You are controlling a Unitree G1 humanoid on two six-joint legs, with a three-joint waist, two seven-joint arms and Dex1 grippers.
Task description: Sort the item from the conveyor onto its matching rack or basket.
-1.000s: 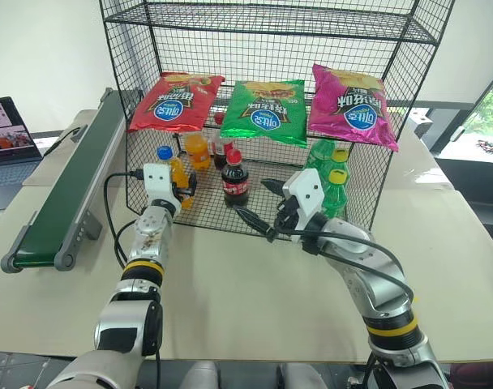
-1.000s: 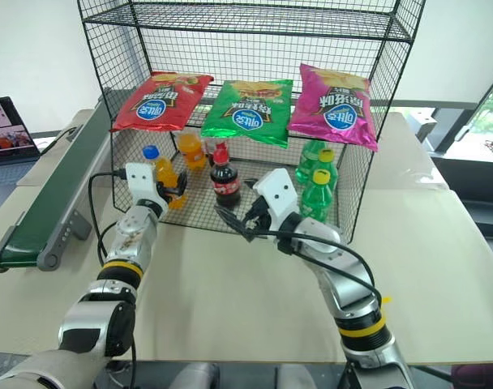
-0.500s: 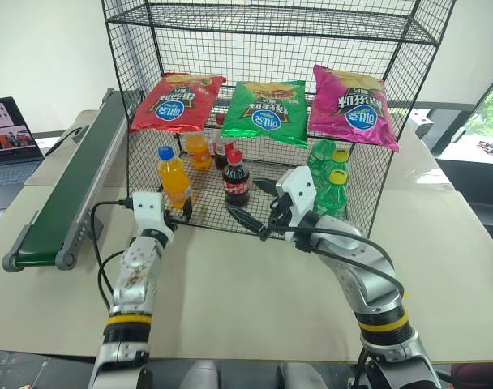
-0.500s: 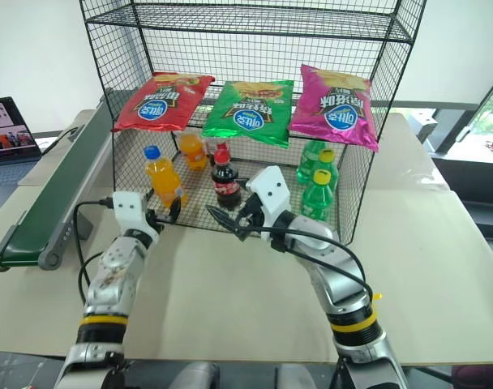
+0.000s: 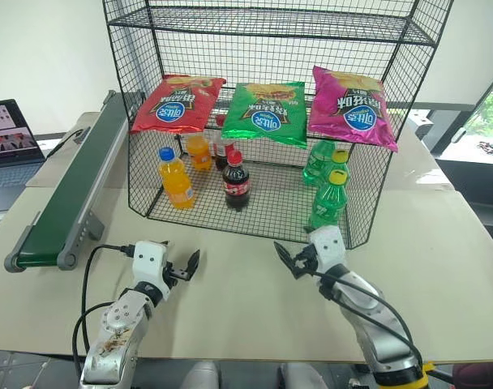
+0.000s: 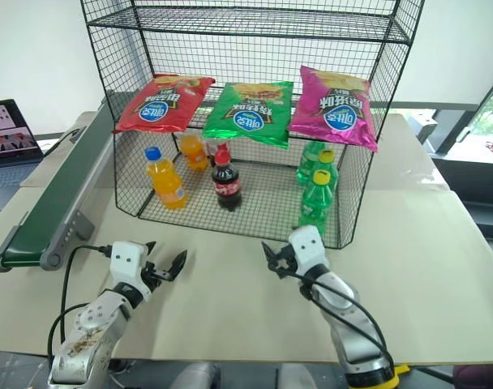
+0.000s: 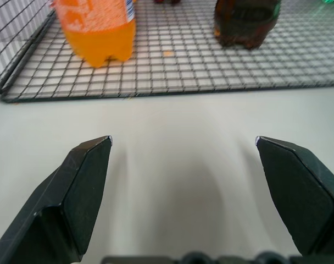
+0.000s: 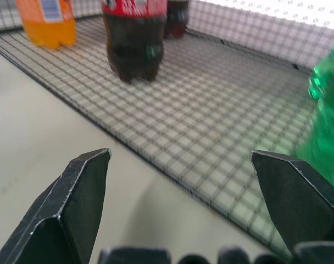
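Observation:
The item, an orange soda bottle [image 5: 174, 178] with a blue cap, stands upright at the left front of the black wire rack's [image 5: 271, 209] bottom tier. It stands free, and the left wrist view has its base [image 7: 98, 30] on the mesh. My left gripper [image 5: 180, 270] hovers low over the table in front of the rack, well short of the bottle. It is open and empty. My right gripper [image 5: 289, 261] is also open and empty, low before the rack's front edge near the green bottles. The dark green conveyor [image 5: 76, 182] runs along the left, with no item on its belt.
Red [image 5: 177, 101], green [image 5: 265, 112] and pink [image 5: 349, 101] chip bags lie on the middle tier. A cola bottle [image 5: 235, 180], a second orange bottle [image 5: 198, 151] and green bottles [image 5: 331, 194] share the bottom tier. A laptop [image 5: 10, 142] sits far left. Bare beige table [image 5: 230, 300] surrounds both grippers.
My left gripper has drawn back from the orange bottle and sunk toward the table. My right gripper has dropped and moved right. The bottle stays standing on the bottom tier.

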